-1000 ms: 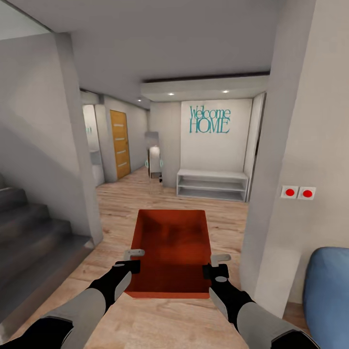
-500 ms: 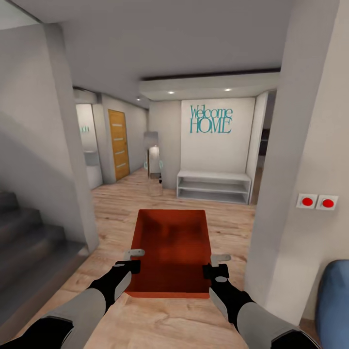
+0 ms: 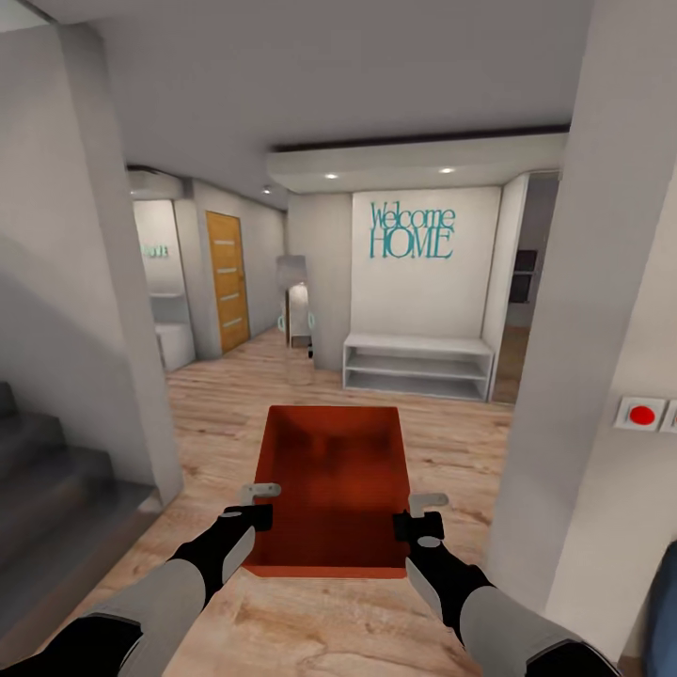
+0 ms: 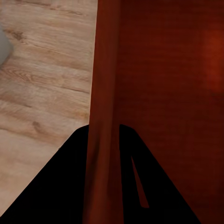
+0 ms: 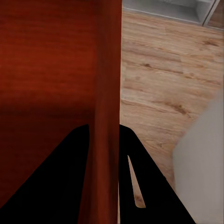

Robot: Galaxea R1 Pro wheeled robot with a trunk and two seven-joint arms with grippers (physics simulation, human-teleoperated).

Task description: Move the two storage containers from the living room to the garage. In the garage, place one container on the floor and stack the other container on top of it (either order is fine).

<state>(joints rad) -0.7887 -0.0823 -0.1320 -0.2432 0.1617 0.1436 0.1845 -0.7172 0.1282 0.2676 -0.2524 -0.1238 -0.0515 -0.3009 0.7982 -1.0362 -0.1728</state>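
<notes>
The whole head view has slid since a second ago: the pillar and red wall buttons (image 3: 642, 414) sit further toward the right edge, the blue seat is nearly out of sight, the stairs (image 3: 56, 489) have shrunk at the left, and the white shelf (image 3: 417, 367) under the "Welcome HOME" lettering (image 3: 411, 231) looks a little larger; that is the camera moving, since the bin (image 3: 331, 489) and both arms keep the same place in the picture. Both arms reach forward from the lower corners, forearms angled inward, wrists level, one on each long side of the red-orange bin. The left claw (image 3: 259, 503) is closed on the bin's left wall, and the right claw (image 3: 416, 512) is closed on the right wall, so the bin hangs between them above the pale wood floor (image 3: 216, 404), its open top facing up and its far end pointing toward the shelf. The left wrist view shows the thin wall (image 4: 103, 116) running straight between the two dark fingers (image 4: 60, 186), one outside over the planks and one inside the bin. The right wrist view shows the same grip on the other wall (image 5: 108, 116), with the shelf's foot beyond it and a grey pillar close outside that claw. An orange door (image 3: 228, 280) stands far ahead of the left claw.
</notes>
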